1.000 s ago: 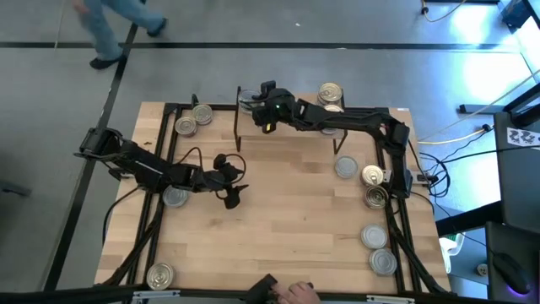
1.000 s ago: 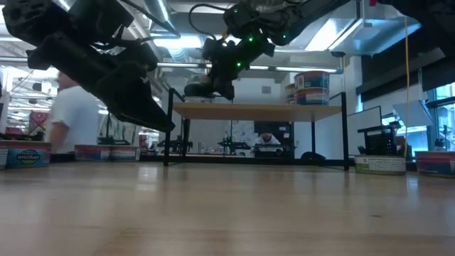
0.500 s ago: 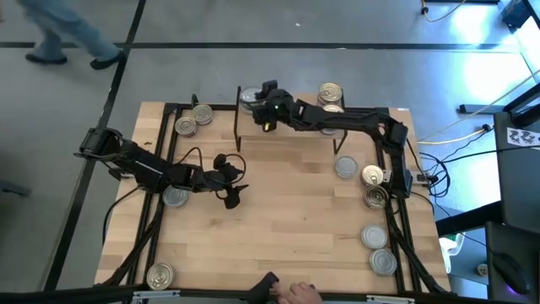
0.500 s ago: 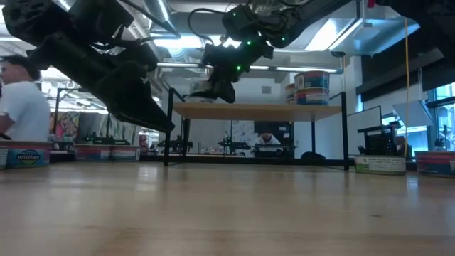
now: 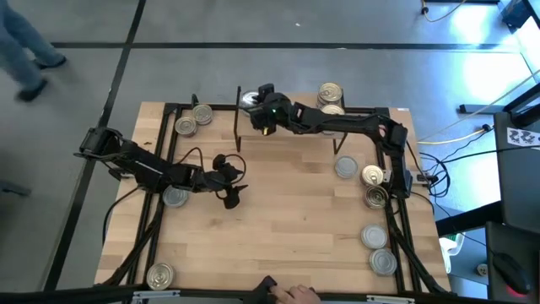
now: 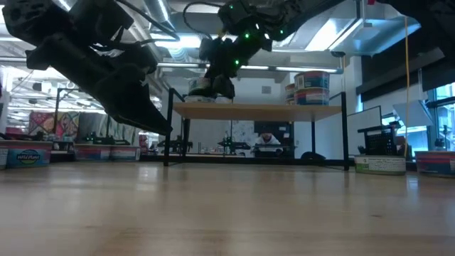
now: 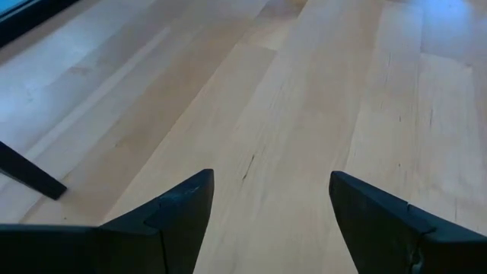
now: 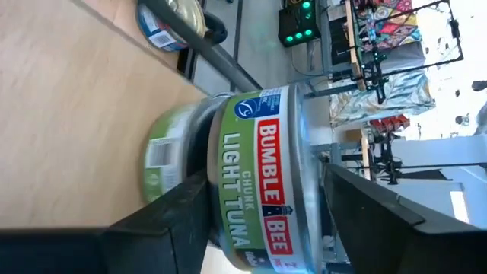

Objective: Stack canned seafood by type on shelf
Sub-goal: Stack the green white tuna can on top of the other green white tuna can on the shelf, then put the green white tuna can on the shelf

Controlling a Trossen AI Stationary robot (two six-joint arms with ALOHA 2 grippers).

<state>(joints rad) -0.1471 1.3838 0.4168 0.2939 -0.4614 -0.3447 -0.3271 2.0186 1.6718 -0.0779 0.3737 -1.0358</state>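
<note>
A green-labelled tuna tin (image 8: 262,175) sits on top of another tin (image 8: 163,160) at the left end of the shelf (image 6: 256,111). My right gripper (image 8: 266,175) is open at that end of the shelf (image 5: 257,105). One finger stands past the upper tin's top face, with a gap showing, and the other stands in front of the lower tin. A second stack of tins (image 6: 311,87) stands at the shelf's right end. My left gripper (image 5: 232,196) hangs open over bare table in front of the shelf, nothing between its fingers (image 7: 270,183).
Loose tins lie at the table's far left (image 5: 194,120), under the left arm (image 5: 175,197), near left (image 5: 160,274) and along the right edge (image 5: 374,198). A person's hand (image 5: 295,293) rests at the near edge. The table's middle is bare wood.
My right gripper has opened and let go of the upper tin, which stays on the lower tin at the shelf's left end. A person has walked off to the left beyond the table.
</note>
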